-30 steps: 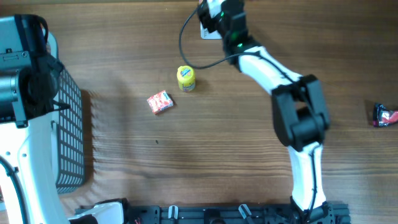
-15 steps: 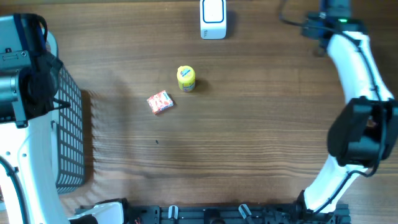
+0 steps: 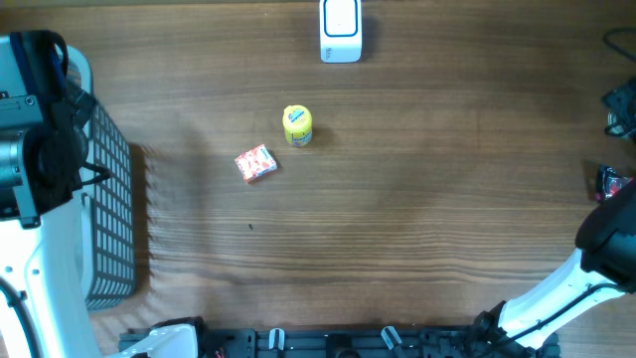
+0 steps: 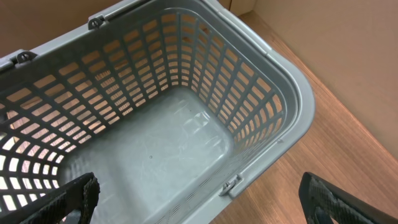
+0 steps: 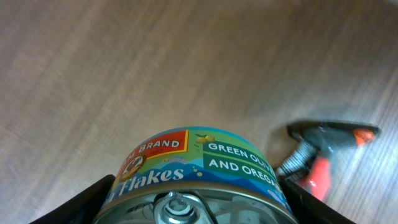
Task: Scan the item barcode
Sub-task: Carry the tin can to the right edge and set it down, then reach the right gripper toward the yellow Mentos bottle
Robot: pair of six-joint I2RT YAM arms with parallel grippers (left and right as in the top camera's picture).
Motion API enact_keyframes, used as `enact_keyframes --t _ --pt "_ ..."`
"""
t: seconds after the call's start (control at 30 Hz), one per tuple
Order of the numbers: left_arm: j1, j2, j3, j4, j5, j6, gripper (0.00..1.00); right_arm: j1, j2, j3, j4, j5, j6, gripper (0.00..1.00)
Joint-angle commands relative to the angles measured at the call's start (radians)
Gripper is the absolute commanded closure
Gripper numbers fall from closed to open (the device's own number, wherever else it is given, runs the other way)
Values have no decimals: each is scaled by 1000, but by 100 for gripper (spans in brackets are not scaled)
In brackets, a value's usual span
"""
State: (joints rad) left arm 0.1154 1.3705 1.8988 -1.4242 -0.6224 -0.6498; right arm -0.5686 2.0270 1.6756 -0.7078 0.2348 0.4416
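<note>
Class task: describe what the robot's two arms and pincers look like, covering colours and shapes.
Both arms are built of smooth white links joined by bulky black housings: the left arm and the right arm. The left pincer and the right pincer each have two black fingers.

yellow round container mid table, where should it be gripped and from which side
Grip the small yellow round container across its curved sides, coming straight down from above. It seems to stand upright, round top facing up, and the red and white packet lies apart from it, so the jaws have room either side.
</note>
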Motion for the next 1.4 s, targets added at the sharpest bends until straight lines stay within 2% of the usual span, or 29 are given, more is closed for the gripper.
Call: enact_keyframes --t 0.0,0.37,0.4,0.43,0.47,0.53,0.7,0.83,0.9,1.0,1.07,1.13,1.23,1.37 --pt "6 -11 -5 2 9 -18 0 5 39 0 46 -26 6 45" --pt "6 -11 -5 2 42 -17 0 4 217 0 63 -26 6 42" --pt "6 -11 -5 1 42 -17 0 3 217 0 52 -26 6 33" --pt "6 -11 -5 0 42 -17 0 2 217 0 39 -26 1 7" --pt "6 -11 -5 0 42 -17 0 1 217 0 30 -27 -28 0" --pt "6 -11 -5 10 42 -18 0 1 217 0 5 -21 -100 0" --pt "6 -48 -5 72 42 -18 0 7 164 2 -63 3 -98 0" --pt "6 -142 -5 140 42 -18 0 78 -35 2 -68 -52 -100 0" --pt "6 -205 -5 163 41 -18 0 175 -182 2 -73 -192 -103 0" --pt "6 -275 -5 164 37 -17 0 391 -269 14 -76 -411 -263 0" --pt "6 -310 -5 161 17 -17 0 588 -254 47 -145 -402 -293 0" --pt "6 -342 -5 146 -12 -16 0 826 -216 73 -189 -214 -286 0" --pt "6 -359 -5 102 -26 -17 0 1029 -158 118 -211 -172 -314 0" --pt "6 -359 -5 73 -26 -21 0 1164 -55 149 -191 -167 -366 0"
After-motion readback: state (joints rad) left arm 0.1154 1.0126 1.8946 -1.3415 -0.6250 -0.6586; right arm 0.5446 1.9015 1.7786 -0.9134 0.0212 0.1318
